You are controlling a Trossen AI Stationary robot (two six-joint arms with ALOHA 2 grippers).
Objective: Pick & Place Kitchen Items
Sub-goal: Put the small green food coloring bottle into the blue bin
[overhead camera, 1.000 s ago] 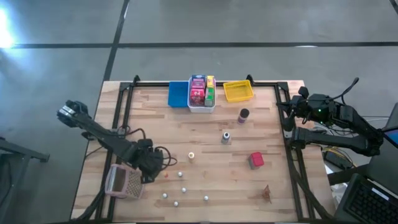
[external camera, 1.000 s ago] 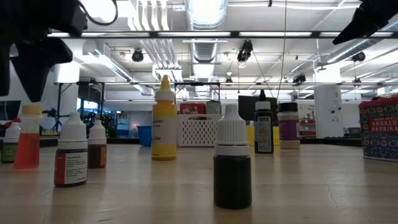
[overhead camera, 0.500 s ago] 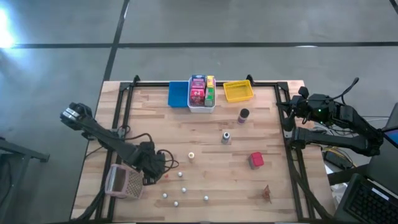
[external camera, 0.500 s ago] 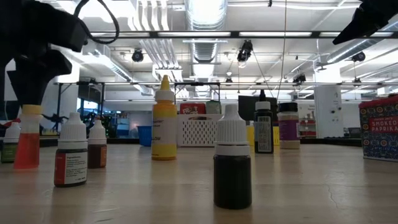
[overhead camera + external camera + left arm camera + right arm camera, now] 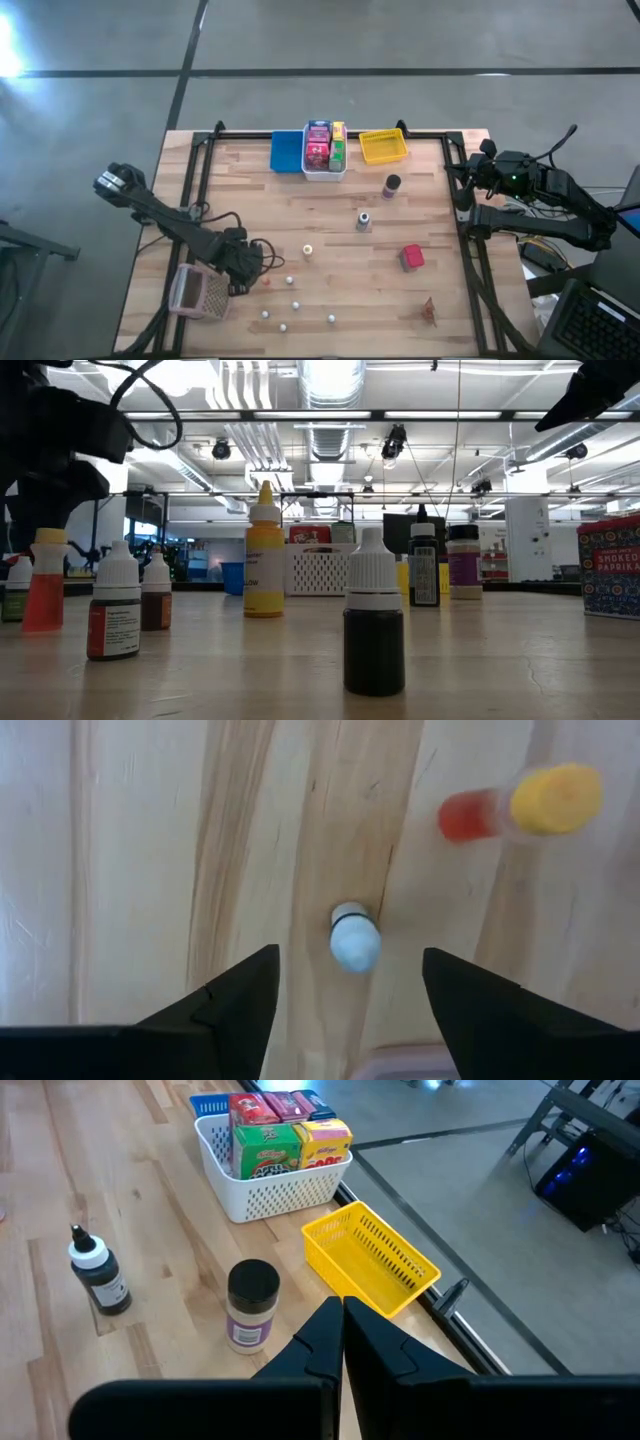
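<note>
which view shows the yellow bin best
The right wrist view: the yellow bin fills the middle, mesh walls plain, beside the white bin. The high view shows it small at the table's far edge; the low view shows only a bit of it behind the dark bottle, and the left wrist view doesn't show it.

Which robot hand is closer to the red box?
Right. The right gripper waits by the table's right edge, fairly near the red box; the left gripper hovers farther off, beside the mesh basket.

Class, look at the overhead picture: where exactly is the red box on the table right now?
In the high view the red box lies on the table's right half, alone on bare wood, nearer the front edge than the small grey jar and the dark jar.
</note>
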